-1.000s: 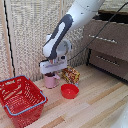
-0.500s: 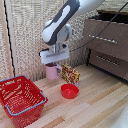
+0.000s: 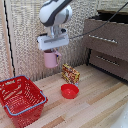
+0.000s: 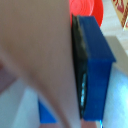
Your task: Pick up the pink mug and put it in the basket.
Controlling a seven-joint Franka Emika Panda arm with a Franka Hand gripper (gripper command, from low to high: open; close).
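The gripper point(image 3: 50, 50) was clamped on the pink mug point(image 3: 51, 59), which hung well above the surface point(image 3: 95, 102), between the basket point(image 3: 20, 100) and the red bowl point(image 3: 69, 91). The blurred wrist view seemed to show one blue finger point(image 4: 95, 65) pressed against the mug's wall.

Exterior view was evenly and softly lit, no harsh glare; low resolution, slightly soft all over. Faint shadow lay under the red bowl point(image 3: 69, 91) on the surface point(image 3: 95, 102). The dresser point(image 3: 107, 45) at the exterior view's right sat darker. Wrist view was badly blurred: the pink mug point(image 4: 30, 55) a featureless smear filling most of the frame, one blue finger point(image 4: 95, 70) out of focus
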